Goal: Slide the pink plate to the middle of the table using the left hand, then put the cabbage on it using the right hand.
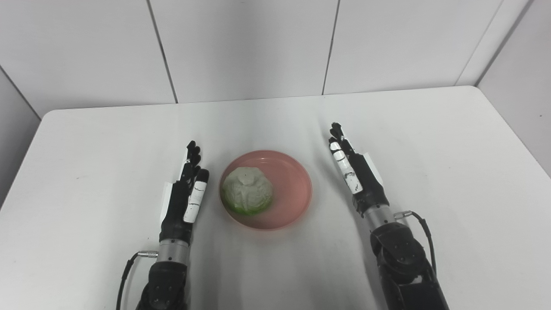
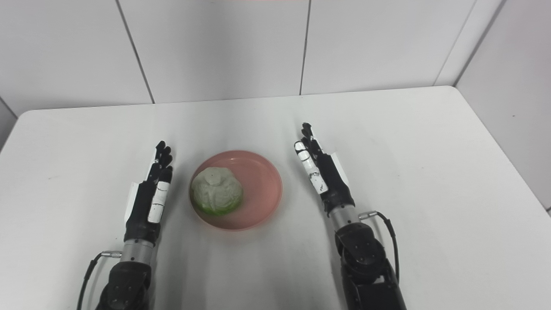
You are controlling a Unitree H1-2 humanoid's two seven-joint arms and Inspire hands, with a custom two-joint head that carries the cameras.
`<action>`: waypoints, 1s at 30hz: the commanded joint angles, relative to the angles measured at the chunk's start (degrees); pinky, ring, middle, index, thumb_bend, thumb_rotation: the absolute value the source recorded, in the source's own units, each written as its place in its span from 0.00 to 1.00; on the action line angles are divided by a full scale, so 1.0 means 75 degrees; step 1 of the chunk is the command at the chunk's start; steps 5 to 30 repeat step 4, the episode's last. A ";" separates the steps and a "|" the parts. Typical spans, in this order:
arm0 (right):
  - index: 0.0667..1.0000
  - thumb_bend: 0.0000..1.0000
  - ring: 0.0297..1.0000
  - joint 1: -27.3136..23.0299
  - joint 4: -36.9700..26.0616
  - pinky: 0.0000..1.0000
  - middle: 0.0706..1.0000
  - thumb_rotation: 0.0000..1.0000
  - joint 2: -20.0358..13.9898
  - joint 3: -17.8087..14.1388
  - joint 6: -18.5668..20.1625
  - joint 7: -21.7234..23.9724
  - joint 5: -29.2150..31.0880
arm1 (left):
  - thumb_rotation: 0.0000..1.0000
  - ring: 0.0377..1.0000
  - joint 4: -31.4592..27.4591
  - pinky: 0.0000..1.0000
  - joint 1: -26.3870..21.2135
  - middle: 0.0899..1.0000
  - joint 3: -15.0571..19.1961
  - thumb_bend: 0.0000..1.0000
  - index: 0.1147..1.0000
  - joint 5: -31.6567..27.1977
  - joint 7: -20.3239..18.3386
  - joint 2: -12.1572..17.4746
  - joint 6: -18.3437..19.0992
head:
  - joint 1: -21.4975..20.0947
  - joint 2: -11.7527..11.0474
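The left hand (image 1: 186,189) lies flat-edged over the table (image 1: 86,172), fingers stretched forward and lying close alongside each other, holding nothing. It sits just beside the left rim of the pink plate (image 1: 292,189), with a narrow strip of bare tabletop between them, so hand and plate are apart. The right hand (image 1: 353,170) is likewise extended and empty, its fingers straight and pointing away from the robot, tilted slightly inward; it stands a little farther from the plate's right rim than the left hand does from the left rim.

Between the two hands the pink plate rests near the middle of the table, and the cabbage (image 1: 247,191) sits in it, toward the plate's left half (pale on top, green along its near edge). The right half of the plate is bare.

Nothing lies between either hand and the plate. A cable loops out from each wrist. Behind the table stands a white panelled wall (image 1: 249,47) with dark seams.
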 commanded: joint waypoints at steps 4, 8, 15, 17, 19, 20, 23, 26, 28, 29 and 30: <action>1.00 0.41 1.00 0.0169 -0.0160 1.00 1.00 1.00 0.0227 0.0090 -0.0276 -0.0263 0.0064 | 1.00 0.98 -0.0159 0.96 0.0211 0.98 -0.0064 0.77 0.98 0.0085 0.0082 0.0047 -0.0242 | 0.0153 -0.0043; 1.00 0.41 1.00 0.0169 -0.0160 1.00 1.00 1.00 0.0227 0.0090 -0.0276 -0.0263 0.0064 | 1.00 0.98 -0.0159 0.96 0.0211 0.98 -0.0064 0.77 0.98 0.0085 0.0082 0.0047 -0.0242 | 0.0153 -0.0043; 1.00 0.41 1.00 0.0169 -0.0160 1.00 1.00 1.00 0.0227 0.0090 -0.0276 -0.0263 0.0064 | 1.00 0.98 -0.0159 0.96 0.0211 0.98 -0.0064 0.77 0.98 0.0085 0.0082 0.0047 -0.0242 | 0.0153 -0.0043; 1.00 0.41 1.00 0.0169 -0.0160 1.00 1.00 1.00 0.0227 0.0090 -0.0276 -0.0263 0.0064 | 1.00 0.98 -0.0159 0.96 0.0211 0.98 -0.0064 0.77 0.98 0.0085 0.0082 0.0047 -0.0242 | 0.0153 -0.0043; 1.00 0.41 1.00 0.0169 -0.0160 1.00 1.00 1.00 0.0227 0.0090 -0.0276 -0.0263 0.0064 | 1.00 0.98 -0.0159 0.96 0.0211 0.98 -0.0064 0.77 0.98 0.0085 0.0082 0.0047 -0.0242 | 0.0153 -0.0043; 1.00 0.41 1.00 0.0169 -0.0160 1.00 1.00 1.00 0.0227 0.0090 -0.0276 -0.0263 0.0064 | 1.00 0.98 -0.0159 0.96 0.0211 0.98 -0.0064 0.77 0.98 0.0085 0.0082 0.0047 -0.0242 | 0.0153 -0.0043; 1.00 0.41 1.00 0.0169 -0.0160 1.00 1.00 1.00 0.0227 0.0090 -0.0276 -0.0263 0.0064 | 1.00 0.98 -0.0159 0.96 0.0211 0.98 -0.0064 0.77 0.98 0.0085 0.0082 0.0047 -0.0242 | 0.0153 -0.0043; 1.00 0.41 1.00 0.0169 -0.0160 1.00 1.00 1.00 0.0227 0.0090 -0.0276 -0.0263 0.0064 | 1.00 0.98 -0.0159 0.96 0.0211 0.98 -0.0064 0.77 0.98 0.0085 0.0082 0.0047 -0.0242 | 0.0153 -0.0043; 1.00 0.41 1.00 0.0169 -0.0160 1.00 1.00 1.00 0.0227 0.0090 -0.0276 -0.0263 0.0064 | 1.00 0.98 -0.0159 0.96 0.0211 0.98 -0.0064 0.77 0.98 0.0085 0.0082 0.0047 -0.0242 | 0.0153 -0.0043; 1.00 0.41 1.00 0.0169 -0.0160 1.00 1.00 1.00 0.0227 0.0090 -0.0276 -0.0263 0.0064 | 1.00 0.98 -0.0159 0.96 0.0211 0.98 -0.0064 0.77 0.98 0.0085 0.0082 0.0047 -0.0242 | 0.0153 -0.0043; 1.00 0.41 1.00 0.0169 -0.0160 1.00 1.00 1.00 0.0227 0.0090 -0.0276 -0.0263 0.0064 | 1.00 0.98 -0.0159 0.96 0.0211 0.98 -0.0064 0.77 0.98 0.0085 0.0082 0.0047 -0.0242 | 0.0153 -0.0043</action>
